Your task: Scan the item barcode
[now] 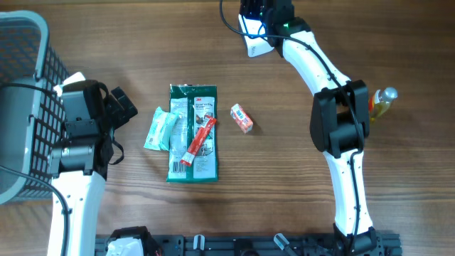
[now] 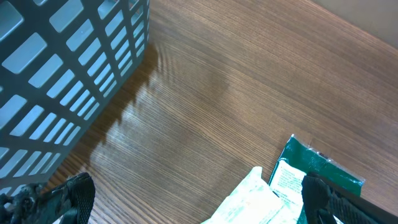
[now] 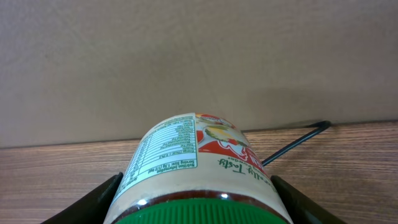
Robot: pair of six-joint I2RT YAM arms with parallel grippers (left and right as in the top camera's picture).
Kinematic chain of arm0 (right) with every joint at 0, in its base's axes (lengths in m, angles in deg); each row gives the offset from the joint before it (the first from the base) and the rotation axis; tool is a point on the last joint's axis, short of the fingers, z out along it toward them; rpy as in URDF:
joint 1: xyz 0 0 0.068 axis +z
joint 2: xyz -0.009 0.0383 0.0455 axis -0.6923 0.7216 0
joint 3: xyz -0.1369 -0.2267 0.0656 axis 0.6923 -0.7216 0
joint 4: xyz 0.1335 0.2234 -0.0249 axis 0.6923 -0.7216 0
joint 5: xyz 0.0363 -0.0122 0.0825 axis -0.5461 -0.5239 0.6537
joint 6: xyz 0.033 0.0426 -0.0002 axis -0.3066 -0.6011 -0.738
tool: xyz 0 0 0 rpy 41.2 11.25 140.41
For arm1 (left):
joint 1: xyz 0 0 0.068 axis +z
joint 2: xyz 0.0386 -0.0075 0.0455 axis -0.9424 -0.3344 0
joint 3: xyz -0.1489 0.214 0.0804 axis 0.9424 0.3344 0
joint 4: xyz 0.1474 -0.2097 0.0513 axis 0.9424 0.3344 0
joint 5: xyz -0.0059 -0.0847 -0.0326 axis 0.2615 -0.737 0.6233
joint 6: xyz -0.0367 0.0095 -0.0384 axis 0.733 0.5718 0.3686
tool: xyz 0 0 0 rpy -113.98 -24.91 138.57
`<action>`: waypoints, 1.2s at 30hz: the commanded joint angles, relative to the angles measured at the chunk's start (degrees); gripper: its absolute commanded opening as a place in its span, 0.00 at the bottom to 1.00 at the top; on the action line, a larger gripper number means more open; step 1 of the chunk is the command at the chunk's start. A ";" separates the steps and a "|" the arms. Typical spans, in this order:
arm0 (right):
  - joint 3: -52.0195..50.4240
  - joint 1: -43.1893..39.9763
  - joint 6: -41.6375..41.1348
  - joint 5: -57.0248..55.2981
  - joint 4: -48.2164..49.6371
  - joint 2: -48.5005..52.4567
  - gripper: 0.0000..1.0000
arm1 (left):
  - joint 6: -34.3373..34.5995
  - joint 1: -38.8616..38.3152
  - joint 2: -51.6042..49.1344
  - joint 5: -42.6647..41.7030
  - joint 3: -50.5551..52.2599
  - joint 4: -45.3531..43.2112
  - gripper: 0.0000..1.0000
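Wooden bench (image 1: 284, 178) with two arms, seen from above and from each wrist.

Basket (image 1: 28, 16) – grey, slatted, close behind and to the outer side of the left hand (image 2: 196, 196). The left hand's fingers (image 2: 71, 198) stand wide apart and hold nothing.

Green packet (image 1: 192, 135) – lies flat ahead of the left hand, well apart from the right hand (image 3: 199, 199). From the left wrist, its corner shows near one fingertip.

Pale packet (image 1: 160, 128) – between the left hand and the green packet, overlapping that packet's near edge.

Bottle (image 1: 384, 102) – yellow, lying beside the right arm's elbow, far from either hand.

Jar (image 3: 186, 155) – the task's item, with a green lid and a printed label. It is clamped between the right hand's fingers (image 3: 102, 198) at the far edge of the bench, lid towards the wrist camera. A nutrition panel faces up; whether a barcode shows cannot be told.

Red stick (image 1: 199, 141) – lies aslant on the green packet.

Small box (image 1: 242, 119) – red and white, just beyond the green packet from the left hand.

Cable (image 3: 298, 140) – thin and black, on the bench beyond the jar.
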 commanded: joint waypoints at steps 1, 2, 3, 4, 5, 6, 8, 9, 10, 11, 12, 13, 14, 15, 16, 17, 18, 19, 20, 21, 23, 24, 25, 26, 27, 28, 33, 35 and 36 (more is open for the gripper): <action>0.46 0.17 -1.92 0.59 0.44 0.52 0.04 | -0.50 0.22 0.11 0.72 -0.48 -0.17 1.00; 0.46 0.17 -2.34 0.87 0.44 0.92 0.04 | -0.50 0.22 0.11 0.72 -0.48 -0.17 1.00; 0.46 0.17 -2.29 1.05 0.46 1.09 0.04 | -0.50 0.22 0.11 0.72 -0.48 -0.17 1.00; 0.46 0.09 -2.23 1.09 0.52 0.98 0.04 | -0.50 0.22 0.11 0.72 -0.48 -0.17 1.00; 0.46 -0.15 -2.08 1.49 0.46 0.02 0.04 | -0.50 0.22 0.11 0.72 -0.48 -0.17 1.00; 0.46 -0.57 -1.86 2.67 0.22 -1.81 0.04 | -0.50 0.22 0.11 0.72 -0.48 -0.17 1.00; 0.46 -1.29 -1.64 7.63 -2.71 -7.76 0.04 | -0.50 0.22 0.11 0.72 -0.48 -0.17 1.00; 0.46 -1.33 -1.18 7.63 -3.39 -8.76 0.04 | -0.50 0.22 0.11 0.72 -0.48 -0.17 1.00; 0.46 -1.33 -0.68 7.61 -4.55 -8.98 0.04 | -0.50 0.22 0.11 0.72 -0.48 -0.17 1.00; 0.46 -1.33 -0.74 7.37 -6.08 -8.66 0.04 | -0.50 0.22 0.11 0.72 -0.48 -0.17 1.00; 0.46 -1.33 -0.79 7.19 -7.13 -7.50 0.04 | -0.50 0.22 0.11 0.72 -0.48 -0.17 1.00; 0.46 -1.33 -0.79 7.21 -7.15 -6.69 0.04 | -0.50 0.22 0.11 0.72 -0.48 -0.17 1.00; 0.46 -1.33 -0.83 7.21 -7.21 -5.16 0.04 | -0.50 0.22 0.11 0.72 -0.48 -0.17 1.00; 0.46 -1.33 -0.85 7.21 -7.30 -3.87 0.04 | -0.50 0.22 0.11 0.72 -0.48 -0.17 1.00; 0.46 -1.33 -0.83 7.21 -7.41 -2.93 0.04 | -0.50 0.22 0.11 0.72 -0.48 -0.17 1.00; 0.46 -1.33 -0.81 7.17 -7.56 -2.23 0.04 | -0.50 0.22 0.11 0.72 -0.48 -0.17 1.00; 0.46 -1.53 -0.81 6.71 -7.50 -2.01 0.04 | -0.50 0.22 0.11 0.72 -0.48 -0.17 1.00; 0.50 -1.95 -0.79 7.04 -7.04 -2.78 0.04 | -0.50 0.22 0.11 0.72 -0.48 -0.17 1.00; 0.52 -2.47 -0.81 7.26 -6.38 -3.98 0.04 | -0.50 0.22 0.11 0.72 -0.48 -0.17 1.00; 0.52 -3.21 0.68 7.43 -6.58 -6.56 0.04 | -0.50 0.22 0.11 0.72 -0.48 -0.17 1.00; 0.52 -3.96 4.39 7.63 -11.80 -13.60 0.04 | -0.50 0.22 0.11 0.72 -0.48 -0.17 1.00; 0.52 -4.07 5.90 7.56 -15.50 -17.29 0.04 | -0.50 0.22 0.11 0.72 -0.48 -0.17 1.00; 0.52 -4.13 6.88 7.37 -23.28 -23.08 0.04 | -0.50 0.22 0.11 0.72 -0.48 -0.17 1.00; 0.52 -4.28 6.88 7.13 -30.10 -27.30 0.05 | -0.50 0.22 0.11 0.72 -0.48 -0.17 1.00; 0.52 -4.57 6.86 6.38 -38.27 -31.21 0.05 | -0.50 0.22 0.11 0.72 -0.48 -0.17 1.00; 0.52 -4.94 6.80 4.87 -46.58 -34.36 0.04 | -0.50 0.22 0.11 0.72 -0.48 -0.17 1.00; -2.93 -6.69 6.84 0.92 -80.81 -37.03 0.11 | -0.50 0.22 0.11 0.72 -0.48 -0.17 1.00; -10.78 -6.69 6.82 0.87 -79.45 -37.03 0.11 | -0.50 0.22 0.11 0.72 -0.48 -0.17 1.00; -17.51 -6.86 6.82 0.61 -75.80 -37.03 0.12 | -0.50 0.22 0.11 0.72 -0.48 -0.17 1.00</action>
